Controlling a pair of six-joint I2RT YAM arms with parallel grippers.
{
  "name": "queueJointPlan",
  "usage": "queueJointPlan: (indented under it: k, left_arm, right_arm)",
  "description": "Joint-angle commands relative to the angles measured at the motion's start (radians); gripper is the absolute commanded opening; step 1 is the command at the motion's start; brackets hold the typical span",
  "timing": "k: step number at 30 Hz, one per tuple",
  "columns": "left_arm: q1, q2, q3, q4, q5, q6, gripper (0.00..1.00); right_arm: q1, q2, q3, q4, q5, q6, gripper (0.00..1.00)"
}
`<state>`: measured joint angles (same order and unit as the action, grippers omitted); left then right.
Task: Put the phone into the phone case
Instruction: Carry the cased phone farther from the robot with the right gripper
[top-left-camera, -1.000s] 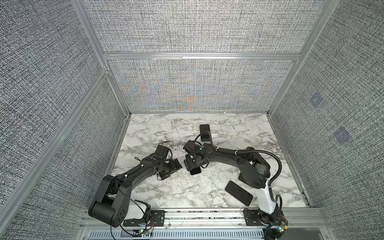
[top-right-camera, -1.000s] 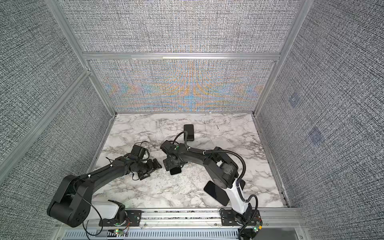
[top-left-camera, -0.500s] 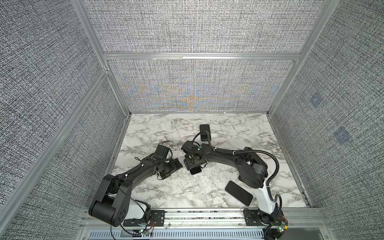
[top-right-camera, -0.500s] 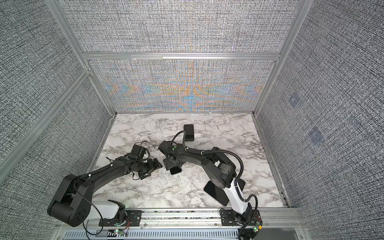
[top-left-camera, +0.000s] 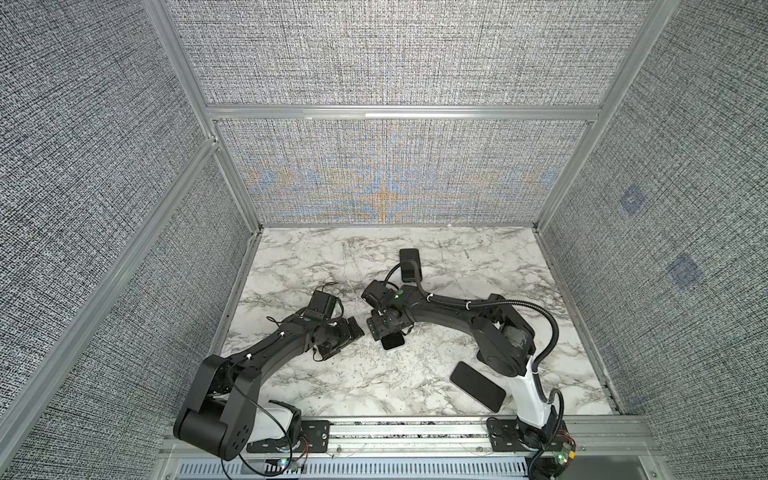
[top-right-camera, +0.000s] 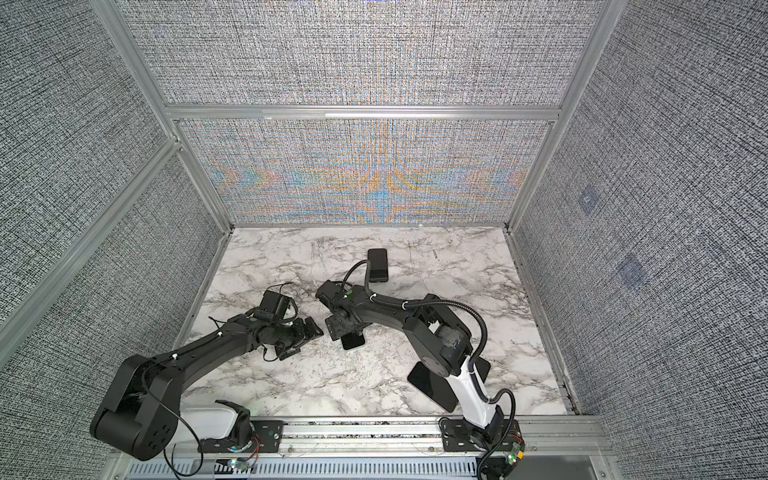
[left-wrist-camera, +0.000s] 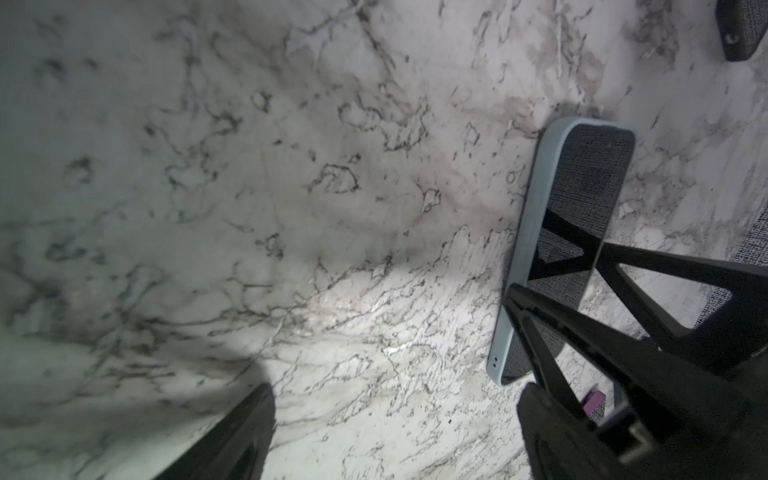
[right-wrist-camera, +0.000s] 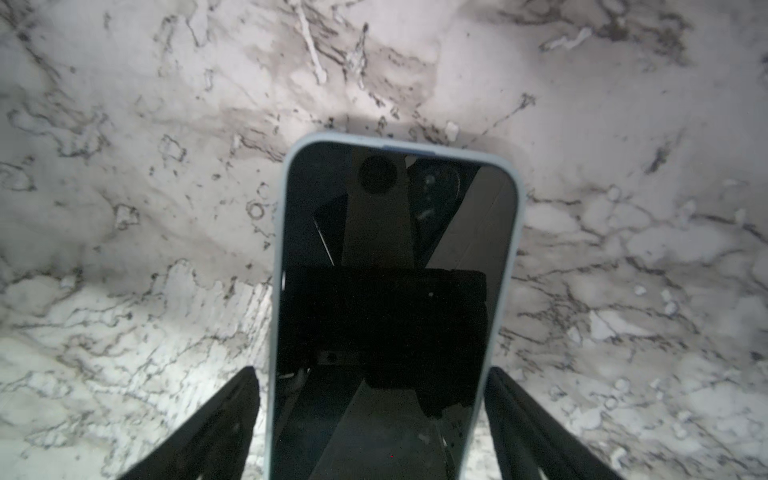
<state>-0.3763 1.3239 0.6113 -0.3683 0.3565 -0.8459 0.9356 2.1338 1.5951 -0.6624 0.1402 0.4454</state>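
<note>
Apparently the phone (right-wrist-camera: 395, 291) sits inside the pale-blue phone case (left-wrist-camera: 525, 232).

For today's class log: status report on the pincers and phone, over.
Left pincer open, empty. Right pincer astride phone, grip unclear. Phone flat on table, looks seated in pale case. No obstruction.

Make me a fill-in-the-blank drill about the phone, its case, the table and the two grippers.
1. The phone, lying between the fingers of the right gripper, has its screen facing ____.
2. The case around that phone is light ____.
3. The table has a ____ pattern.
4. The left gripper has its jaws ____.

Missing words: up; blue; marble; open.
</note>
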Motion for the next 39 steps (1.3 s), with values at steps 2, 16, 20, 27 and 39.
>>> queueJointPlan:
  k: [2,16,20,27,39]
  left_arm:
    - [0.008,-0.02,-0.008,-0.024,-0.02,0.005,0.92]
    - [0.019,-0.043,-0.031,-0.021,-0.016,0.005,0.93]
    - [0.019,-0.046,-0.03,-0.027,-0.019,0.008,0.92]
    - [0.018,-0.064,0.004,-0.079,-0.046,0.038,0.92]
    - [0.009,0.093,0.17,-0.032,0.018,0.09,0.91]
  right_arm:
    - [0.006,0.015,0.011,-0.042,0.006,-0.009,0.89]
    - [0.017,0.007,0.016,-0.078,0.068,-0.007,0.81]
    - [0.011,-0.023,-0.004,-0.056,0.069,-0.008,0.79]
    - [-0.022,-0.08,-0.011,-0.062,0.073,-0.016,0.78]
    - [-0.213,-0.17,-0.029,-0.048,0.107,-0.095,0.77]
